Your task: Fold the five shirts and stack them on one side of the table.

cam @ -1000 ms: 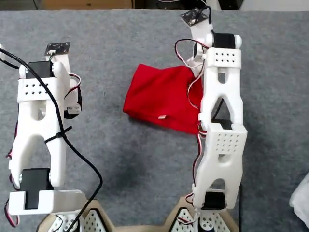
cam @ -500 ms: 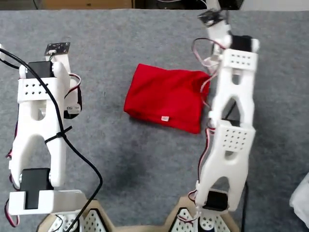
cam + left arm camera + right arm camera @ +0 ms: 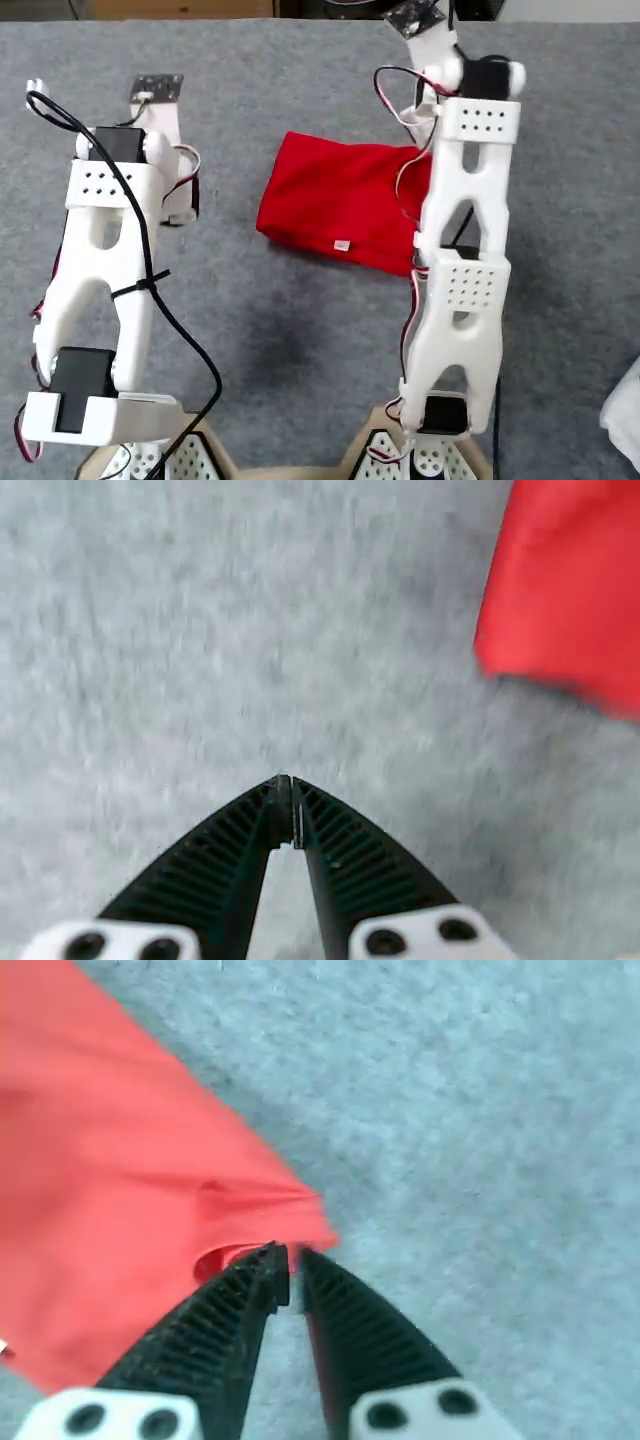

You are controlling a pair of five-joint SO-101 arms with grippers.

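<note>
- Near the middle of the grey bench (image 3: 300, 330), a folded red shirt (image 3: 335, 200) lies flat, one edge tucked under the right arm (image 3: 462, 190).
- At that edge the right end effector (image 3: 292, 1257) is clenched on nothing, above a corner of the shirt.
- Over bare bench, the left end effector (image 3: 290, 782) is clenched on nothing, tips together, apart from the shirt.

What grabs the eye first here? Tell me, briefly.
The folded red shirt lies mid-table, bright against the grey table. The right claw is shut and empty above the shirt's corner. The left claw is shut over bare surface beside the shirt.
</note>
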